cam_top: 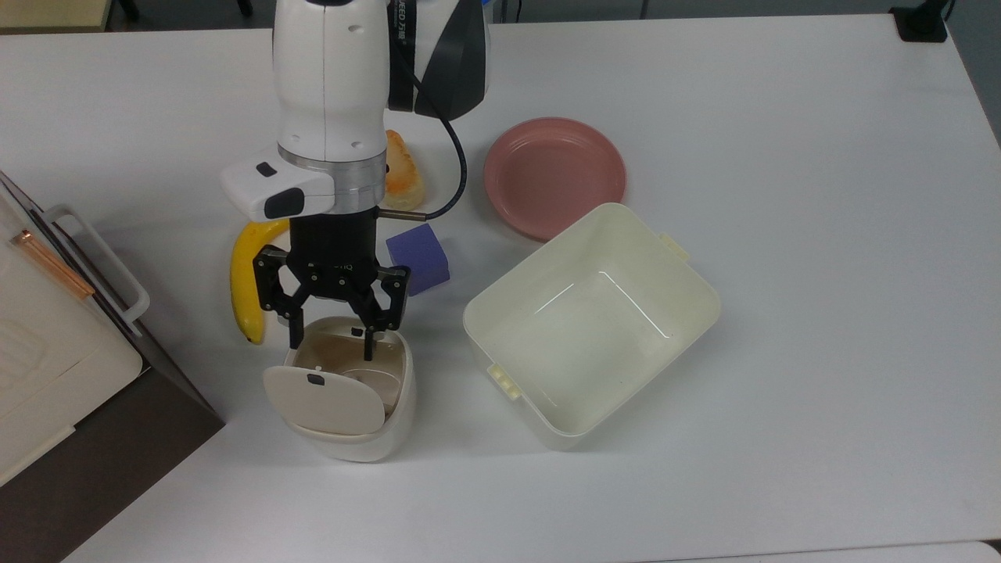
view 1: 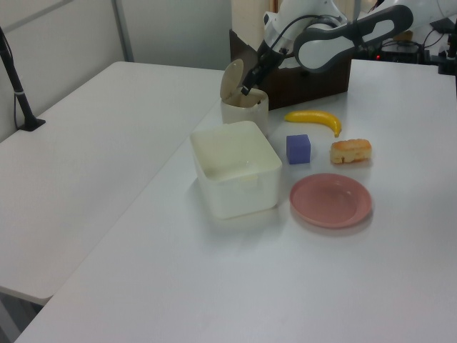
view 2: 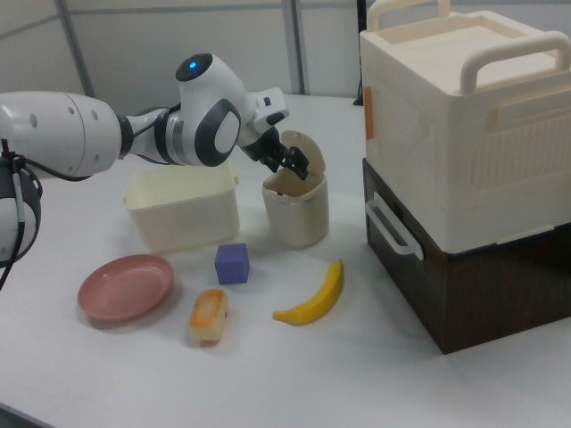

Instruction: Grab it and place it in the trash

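The trash [cam_top: 352, 442] is a small rounded cream bin near the table's front in the top view, its beige flap lid [cam_top: 323, 400] swung open. My gripper [cam_top: 331, 338] hangs just above the bin's mouth, open, its black fingers spread over the rim with nothing between them. The crumpled paper wad is out of sight. In the left view the gripper [view 1: 246, 84] sits beside the raised lid over the trash [view 1: 244, 113]. The right view has the gripper [view 2: 294, 164] over the trash [view 2: 296, 214] too.
A banana [cam_top: 246, 274], a purple block [cam_top: 421, 258] and a bread roll [cam_top: 403, 176] lie close behind the bin. A pink plate [cam_top: 554, 176] and a large cream tub [cam_top: 594, 320] are on the top view's right. A cream box on a dark cabinet [cam_top: 47, 352] stands at its left.
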`<action>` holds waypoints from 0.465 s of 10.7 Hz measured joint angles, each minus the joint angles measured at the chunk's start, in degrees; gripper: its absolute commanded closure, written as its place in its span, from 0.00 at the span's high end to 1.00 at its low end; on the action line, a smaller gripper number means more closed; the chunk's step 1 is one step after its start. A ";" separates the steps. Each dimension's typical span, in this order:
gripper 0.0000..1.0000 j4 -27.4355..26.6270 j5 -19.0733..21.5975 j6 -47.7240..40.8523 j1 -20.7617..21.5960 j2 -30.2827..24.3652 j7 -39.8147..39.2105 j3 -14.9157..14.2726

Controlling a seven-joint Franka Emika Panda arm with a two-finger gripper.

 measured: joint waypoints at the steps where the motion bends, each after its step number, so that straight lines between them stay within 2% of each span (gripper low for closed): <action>1: 1.00 0.03 -0.01 0.00 0.00 0.00 0.00 0.00; 4: 1.00 0.86 -0.01 -0.56 -0.08 -1.17 0.00 -0.15; 5: 1.00 1.15 -0.03 -5.99 -0.17 -3.29 0.00 -0.23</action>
